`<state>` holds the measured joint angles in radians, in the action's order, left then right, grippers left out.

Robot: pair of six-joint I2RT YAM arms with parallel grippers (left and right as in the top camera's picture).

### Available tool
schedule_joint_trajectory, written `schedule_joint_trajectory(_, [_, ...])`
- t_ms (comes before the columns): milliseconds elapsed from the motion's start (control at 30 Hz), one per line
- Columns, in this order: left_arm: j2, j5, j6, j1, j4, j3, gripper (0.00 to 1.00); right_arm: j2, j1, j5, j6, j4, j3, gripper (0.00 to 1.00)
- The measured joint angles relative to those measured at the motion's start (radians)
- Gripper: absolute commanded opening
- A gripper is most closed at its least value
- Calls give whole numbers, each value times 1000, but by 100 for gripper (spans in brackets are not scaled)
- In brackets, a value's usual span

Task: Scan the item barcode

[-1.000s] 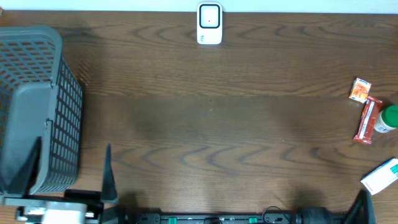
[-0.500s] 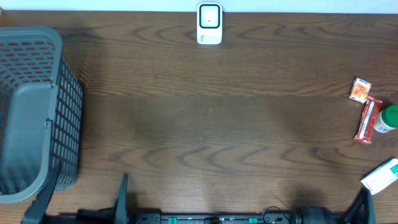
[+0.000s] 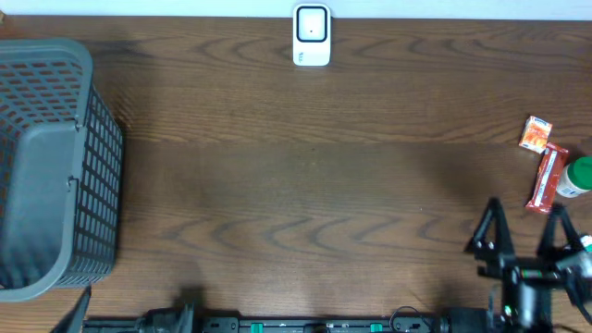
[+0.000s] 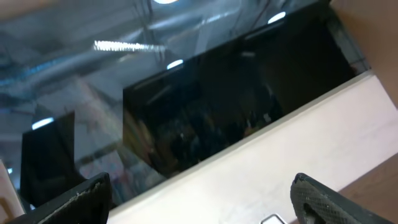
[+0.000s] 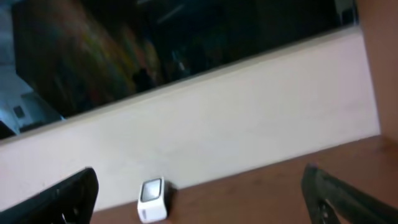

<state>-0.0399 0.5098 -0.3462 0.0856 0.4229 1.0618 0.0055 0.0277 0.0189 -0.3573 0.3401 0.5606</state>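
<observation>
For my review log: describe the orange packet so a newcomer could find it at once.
On the wooden table, go to the right edge, where several items cluster. The orange packet lies farthest from the robot, just beyond the long red bar wrapper; it alone is small, squarish and orange.

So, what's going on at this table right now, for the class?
Nothing is held yet. The right gripper, open, hovers by the red snack bar, orange packet and green-capped bottle at the right edge of the table. The left gripper is open too, at the near edge. The barcode scanner stands at the far edge.
</observation>
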Motion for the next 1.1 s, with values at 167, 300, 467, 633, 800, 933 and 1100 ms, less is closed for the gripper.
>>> schedule_joint_trajectory(167, [19, -24, -16, -19, 0, 0, 91, 1, 0, 0, -50, -68, -134, 99])
schedule_joint_trajectory(300, [20, -69, -59, -22, 1, 0, 91, 2, 0, 1, -118, -144, -241, 99])
schedule_joint_trajectory(467, [21, -98, -97, -22, 7, 0, 91, 2, 0, 10, -189, -250, -359, 99])
schedule_joint_trajectory(633, [21, -103, -104, -26, 24, 0, 91, 2, 0, 16, -215, -264, -447, 99])
schedule_joint_trajectory(800, [21, -105, -106, -28, 24, 0, 91, 2, 0, 16, -221, -264, -501, 99])
schedule_joint_trajectory(933, [21, -106, -107, -28, 26, 0, 91, 2, 0, 16, -224, -267, -531, 99])
schedule_joint_trajectory(1100, [21, -106, -107, -28, 27, 0, 91, 14, 0, 14, -224, -267, -550, 99])
